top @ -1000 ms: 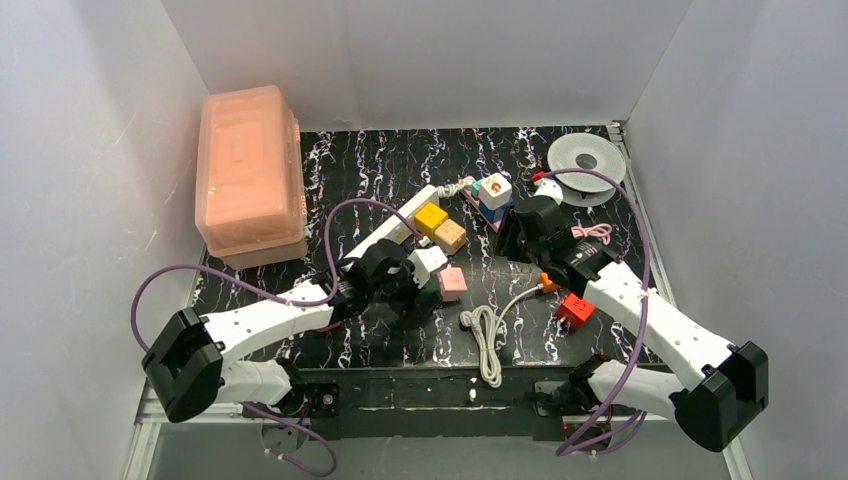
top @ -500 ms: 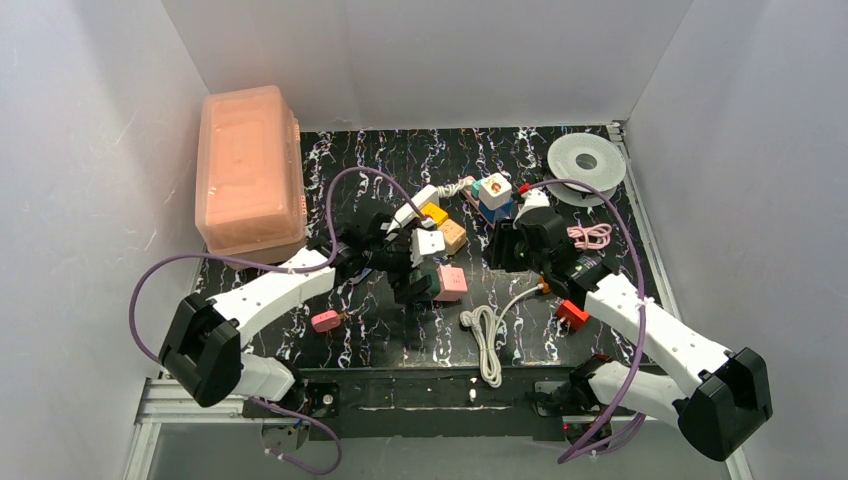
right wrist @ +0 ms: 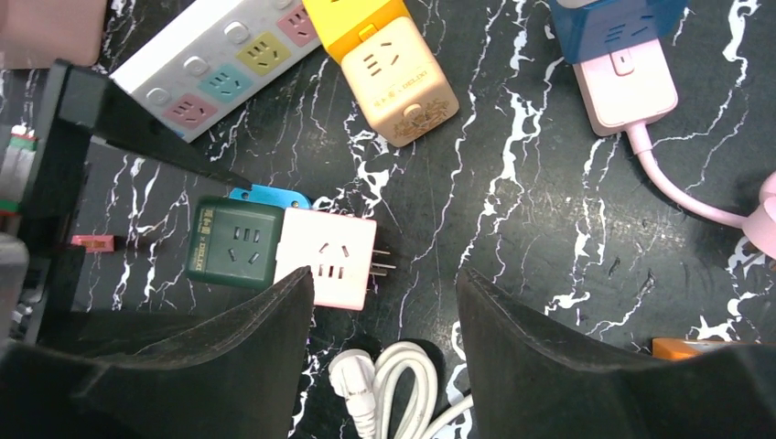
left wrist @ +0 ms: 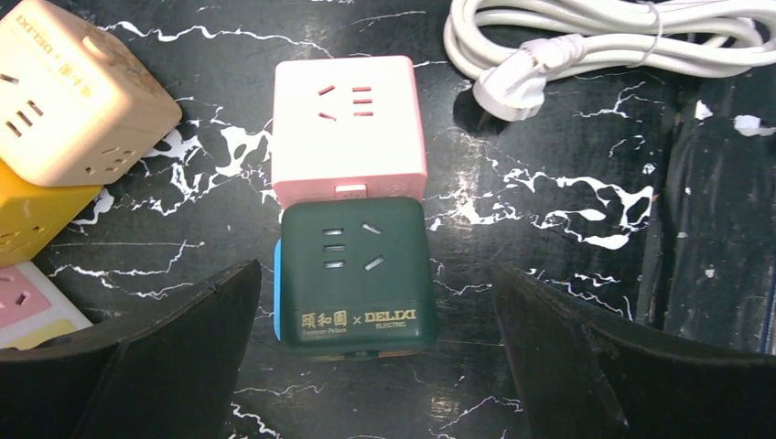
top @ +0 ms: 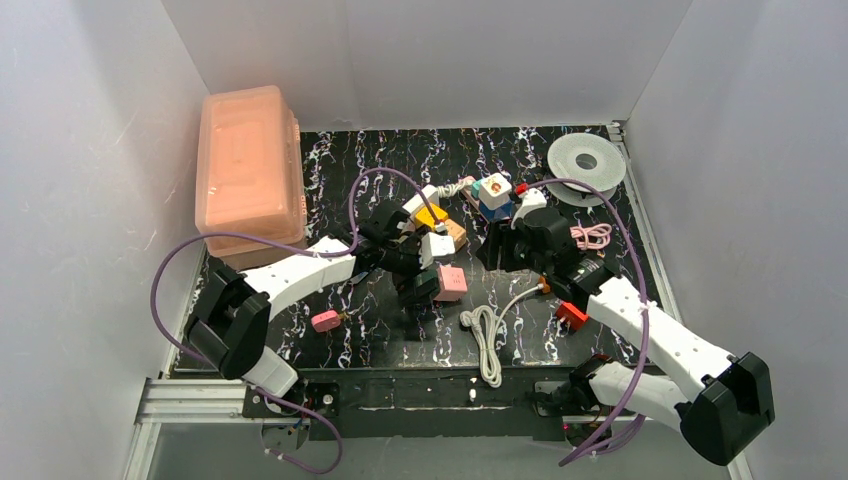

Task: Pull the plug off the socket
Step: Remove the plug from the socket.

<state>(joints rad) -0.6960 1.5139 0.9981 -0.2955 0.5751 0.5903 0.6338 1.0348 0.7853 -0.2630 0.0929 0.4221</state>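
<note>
- Black marbled table (top: 400, 150) carries a cluster of cube adapters between the two arms
- White power strip (right wrist: 220, 59) lies slanted at the far-left edge of that cluster, pastel outlet faces up, one end just beside a yellow cube (right wrist: 352, 18); in the top view the left arm covers much of it
- Left end effector (left wrist: 375, 273) hangs over a dark green cube (left wrist: 355, 274) with its fingers (left wrist: 183, 357) spread wide, one on each side and clear of the cube's sides
- Green cube butts end to end against a pink cube (left wrist: 348, 128), and a blue piece (right wrist: 270, 197) shows at the green cube's edge
- Metal prongs (right wrist: 382, 265) stick out of the pink cube on the side away from the green one
- Right end effector (right wrist: 384, 274) hovers above those prongs, fingers apart and gripping nothing
- Beige cube (right wrist: 400, 82) touches the yellow cube, near the power strip
- Coiled white cord (left wrist: 586, 37) lies near the pink cube, its plug (left wrist: 508, 82) loose on the table
- Peach plastic box (top: 250, 175) stands at the far left, well apart from the power strip
</note>
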